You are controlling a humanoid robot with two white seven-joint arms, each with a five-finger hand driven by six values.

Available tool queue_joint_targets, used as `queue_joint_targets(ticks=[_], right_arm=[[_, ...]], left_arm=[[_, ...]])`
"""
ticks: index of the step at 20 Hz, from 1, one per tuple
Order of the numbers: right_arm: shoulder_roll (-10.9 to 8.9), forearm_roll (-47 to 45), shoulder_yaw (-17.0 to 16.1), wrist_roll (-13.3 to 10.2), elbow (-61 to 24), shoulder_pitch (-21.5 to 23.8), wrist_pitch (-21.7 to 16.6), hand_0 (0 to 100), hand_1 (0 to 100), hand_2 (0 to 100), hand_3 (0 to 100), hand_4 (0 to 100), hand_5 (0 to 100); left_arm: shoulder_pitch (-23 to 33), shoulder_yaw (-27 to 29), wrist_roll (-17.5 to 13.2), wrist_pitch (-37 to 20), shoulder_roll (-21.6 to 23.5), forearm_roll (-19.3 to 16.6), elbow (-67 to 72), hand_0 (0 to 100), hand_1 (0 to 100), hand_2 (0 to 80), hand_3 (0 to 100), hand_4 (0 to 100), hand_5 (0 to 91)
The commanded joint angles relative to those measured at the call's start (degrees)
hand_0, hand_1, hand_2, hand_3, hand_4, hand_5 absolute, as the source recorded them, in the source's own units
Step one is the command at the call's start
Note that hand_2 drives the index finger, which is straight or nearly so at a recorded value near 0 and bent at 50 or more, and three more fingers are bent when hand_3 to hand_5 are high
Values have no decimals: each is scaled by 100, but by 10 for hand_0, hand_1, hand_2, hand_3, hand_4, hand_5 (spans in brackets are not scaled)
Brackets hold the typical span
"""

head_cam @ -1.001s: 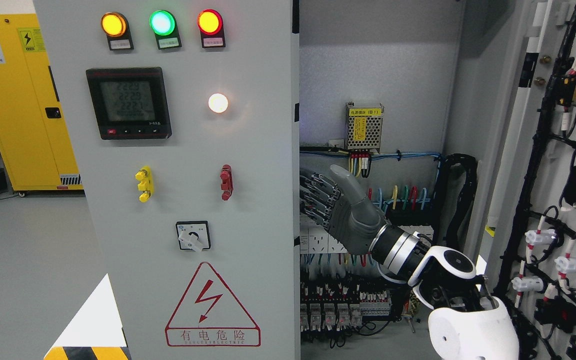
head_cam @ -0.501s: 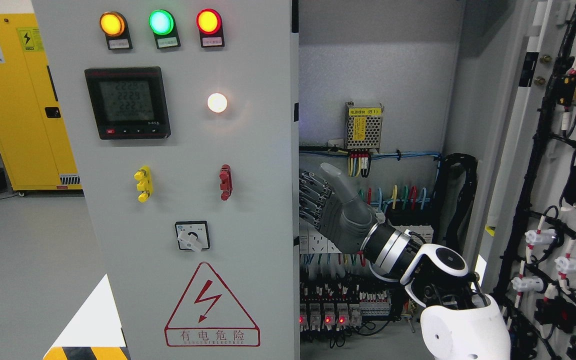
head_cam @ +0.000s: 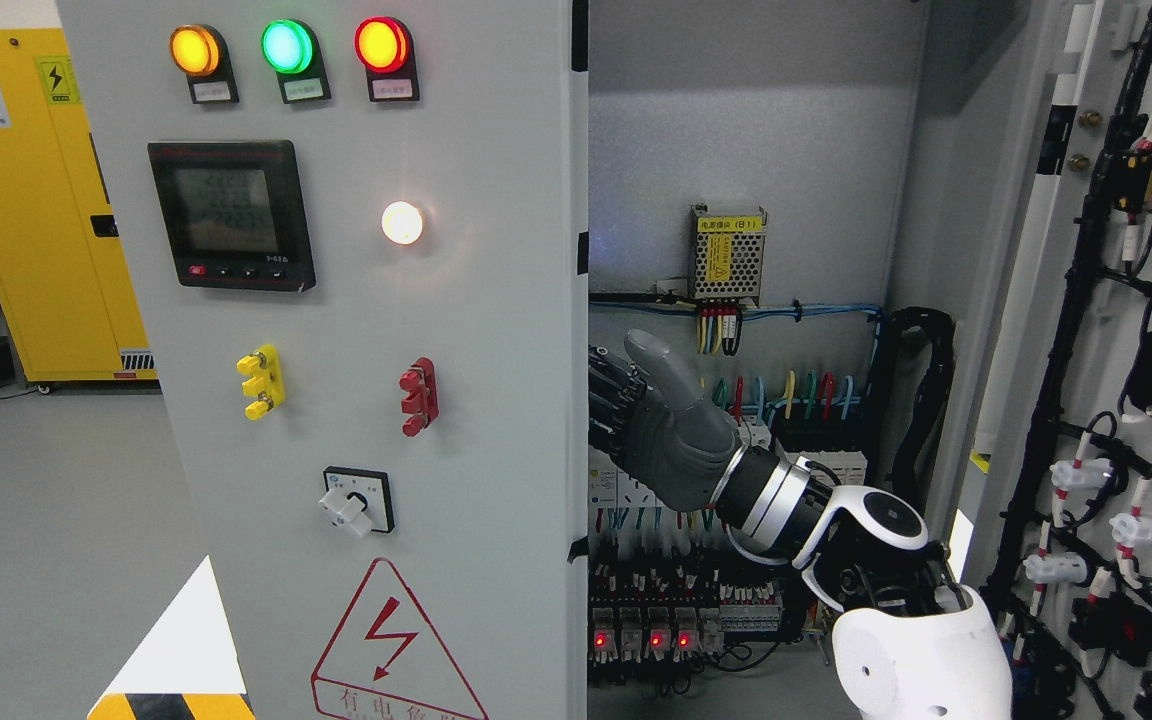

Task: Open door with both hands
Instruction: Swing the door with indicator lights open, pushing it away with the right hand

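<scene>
The grey left door [head_cam: 496, 450] of the electrical cabinet carries four lamps, a meter, two handles and a rotary switch. It stands ajar, its free edge at the picture's middle. My right hand [head_cam: 621, 400] reaches in from the lower right, inside the cabinet. Its dark fingers [head_cam: 604, 395] are stretched out flat against the back of that door edge, with the tips hidden behind it. The thumb [head_cam: 658, 368] points up. It grasps nothing. The left arm does not show.
The right door [head_cam: 1126, 420] is swung wide at the far right, its inner side full of black wiring and white plugs. Inside are a power supply [head_cam: 728, 253], coloured wires, relays [head_cam: 651, 625] and a black cable chain [head_cam: 921, 400]. A yellow cabinet [head_cam: 36, 200] stands back left.
The left door has swung further outward, its panel shifting left and down in the picture. My right hand has followed the edge leftward, and more of its fingers are hidden behind the door.
</scene>
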Motion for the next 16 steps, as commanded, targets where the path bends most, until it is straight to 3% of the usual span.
queue_joint_targets(ticks=[1, 9, 13, 16], right_arm=[[3, -3, -2, 37, -194, 65, -5, 201, 121, 0, 0, 0, 0], [-23, -371, 95, 46, -835, 522, 3, 201, 120, 0, 0, 0, 0], [-260, -460, 464, 37, -1117, 654, 3, 201, 121, 0, 0, 0, 0], [-261, -460, 534, 37, -1205, 742, 3, 201, 121, 0, 0, 0, 0]], left_arm=[[-176, 0, 1, -1, 53, 0, 9, 0, 0, 0, 0, 0, 0], [-176, 8, 1, -1, 53, 0, 9, 0, 0, 0, 0, 0, 0], [-176, 8, 1, -1, 53, 0, 9, 0, 0, 0, 0, 0, 0], [-167, 8, 1, -1, 53, 0, 9, 0, 0, 0, 0, 0, 0]])
